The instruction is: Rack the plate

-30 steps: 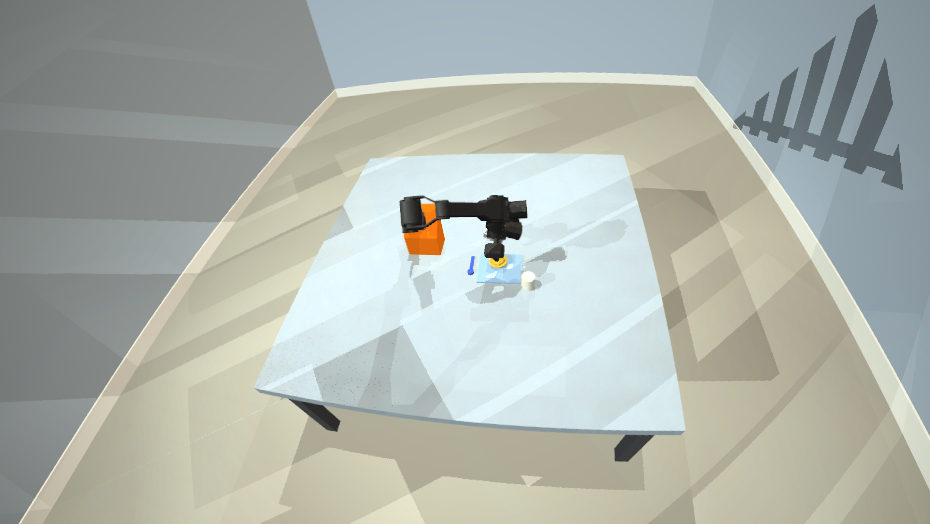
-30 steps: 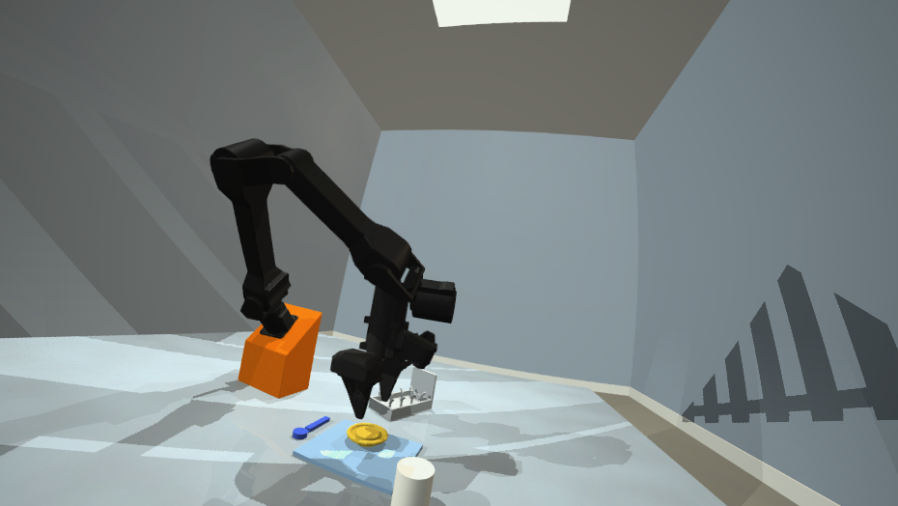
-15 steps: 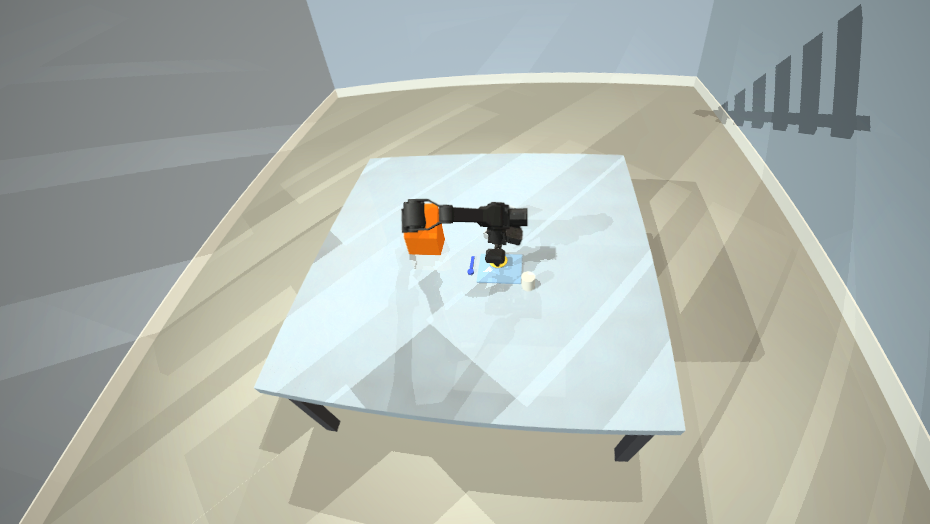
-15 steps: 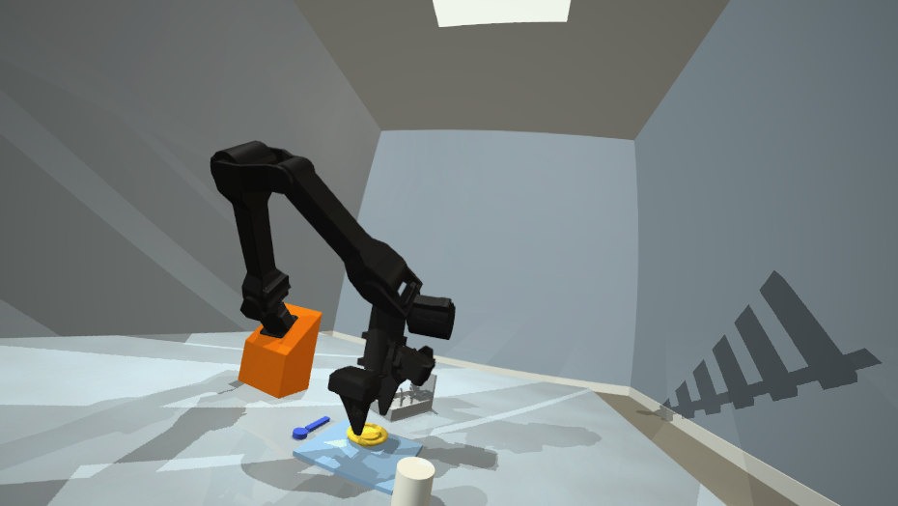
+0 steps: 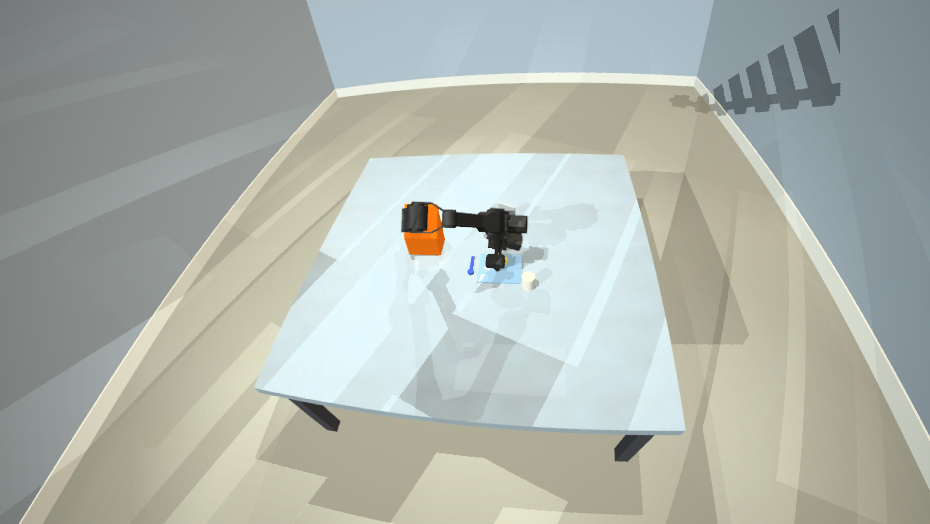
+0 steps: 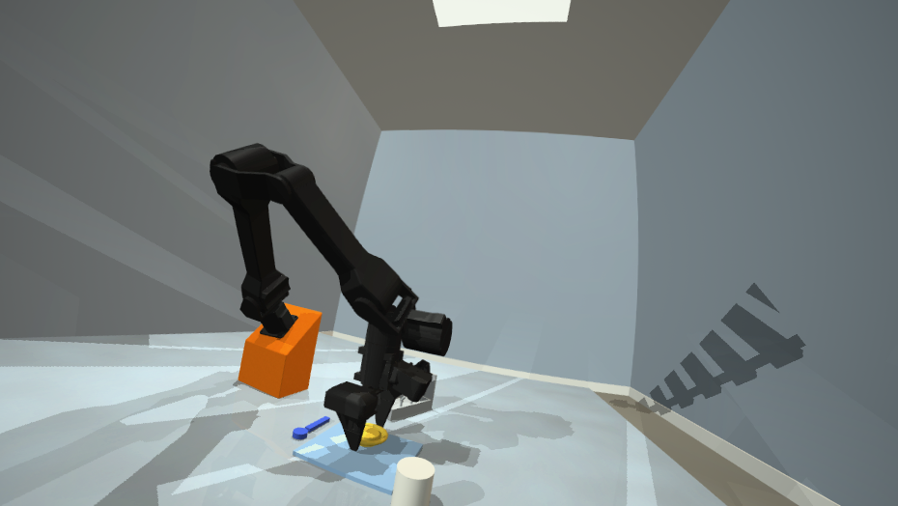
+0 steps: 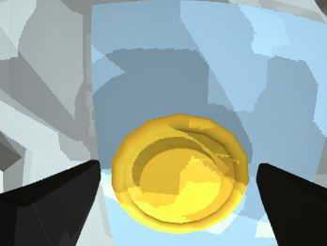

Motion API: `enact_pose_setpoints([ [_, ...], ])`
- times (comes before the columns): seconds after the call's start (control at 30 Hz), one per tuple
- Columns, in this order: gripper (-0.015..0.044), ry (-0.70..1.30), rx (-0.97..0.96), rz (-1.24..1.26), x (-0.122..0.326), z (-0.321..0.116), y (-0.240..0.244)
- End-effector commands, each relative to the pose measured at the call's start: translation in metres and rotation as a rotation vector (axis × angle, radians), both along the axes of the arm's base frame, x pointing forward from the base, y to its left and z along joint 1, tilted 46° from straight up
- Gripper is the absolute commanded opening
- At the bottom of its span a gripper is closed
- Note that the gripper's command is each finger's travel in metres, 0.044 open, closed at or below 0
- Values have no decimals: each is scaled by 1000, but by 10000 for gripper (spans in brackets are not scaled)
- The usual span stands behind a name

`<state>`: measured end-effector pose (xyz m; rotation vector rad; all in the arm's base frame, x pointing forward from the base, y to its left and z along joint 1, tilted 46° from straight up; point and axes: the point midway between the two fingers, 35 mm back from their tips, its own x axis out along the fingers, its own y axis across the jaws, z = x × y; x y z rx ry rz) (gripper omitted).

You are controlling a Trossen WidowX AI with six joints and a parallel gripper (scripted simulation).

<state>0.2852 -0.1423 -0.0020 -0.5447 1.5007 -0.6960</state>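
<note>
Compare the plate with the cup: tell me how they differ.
The plate is yellow; the cup is cream-white. The plate is low and lies flat; the cup is a tall cylinder standing upright. The plate sits on the blue mat, between the open gripper's fingers; the cup stands beside the mat's edge, away from the gripper. Both are round.
</note>
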Motion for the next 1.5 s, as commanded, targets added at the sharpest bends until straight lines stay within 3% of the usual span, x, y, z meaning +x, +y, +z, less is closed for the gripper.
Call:
enact_pose_setpoints([
  [0.0, 374, 11, -6, 4, -2, -3, -2],
  [0.23, 359, 11, -6, 4, -2, -3, -2],
  [0.57, 293, 11, -6, 4, -2, -3, -2],
  [0.93, 4, 8, 12, 7, 12, 24, 32],
  [1.47, 0, 10, 15, 6, 24, 78, 93],
])
